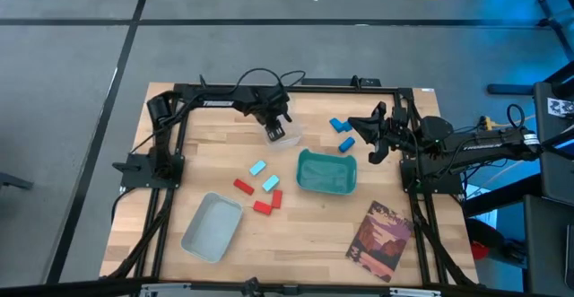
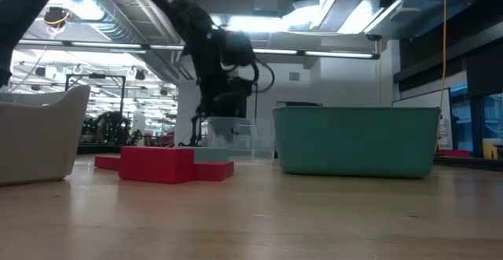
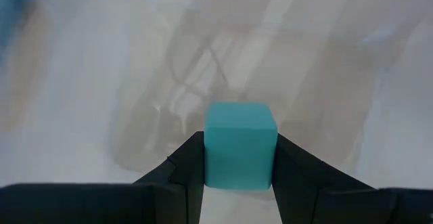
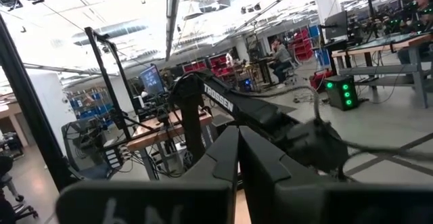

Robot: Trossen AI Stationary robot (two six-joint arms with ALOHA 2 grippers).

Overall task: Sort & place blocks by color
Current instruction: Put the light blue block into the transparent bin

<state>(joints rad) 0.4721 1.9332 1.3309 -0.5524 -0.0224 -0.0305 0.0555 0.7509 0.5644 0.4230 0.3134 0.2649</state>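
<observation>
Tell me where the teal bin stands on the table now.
In the high view the teal bin stands right of centre, with three blue blocks behind it and the cyan and red blocks on its left.

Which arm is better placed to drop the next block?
Left. Its claw grips a cyan block over the clear container; the right claw is shut, holding nothing, near the table's far edge.
</observation>
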